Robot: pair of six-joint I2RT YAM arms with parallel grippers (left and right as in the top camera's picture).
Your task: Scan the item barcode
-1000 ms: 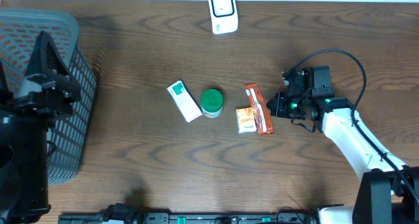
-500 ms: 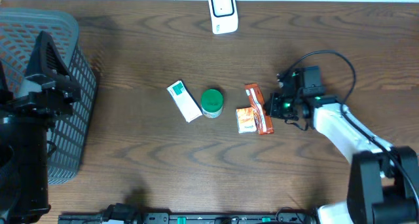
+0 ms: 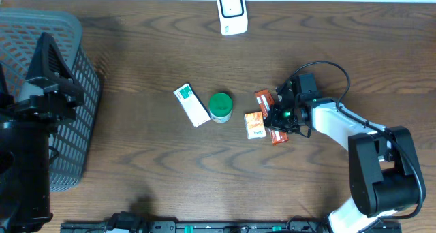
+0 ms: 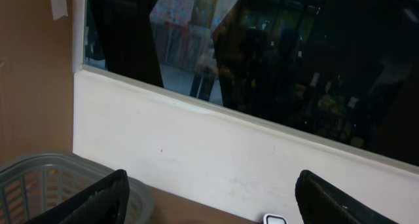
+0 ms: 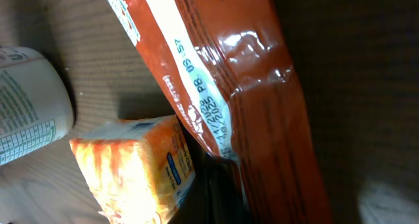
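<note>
The right fingers are clenched shut, right at the long shiny orange-red packet. It lies on the brown wooden worktop beside a small orange pack. The left fingers are spread wide and hold nothing.

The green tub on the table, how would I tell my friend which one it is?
Look at the middle of the brown table, where four small things lie in a row. The green tub sits between the white and green box and the small orange packet. It is the only round one, with a bright green top.
</note>
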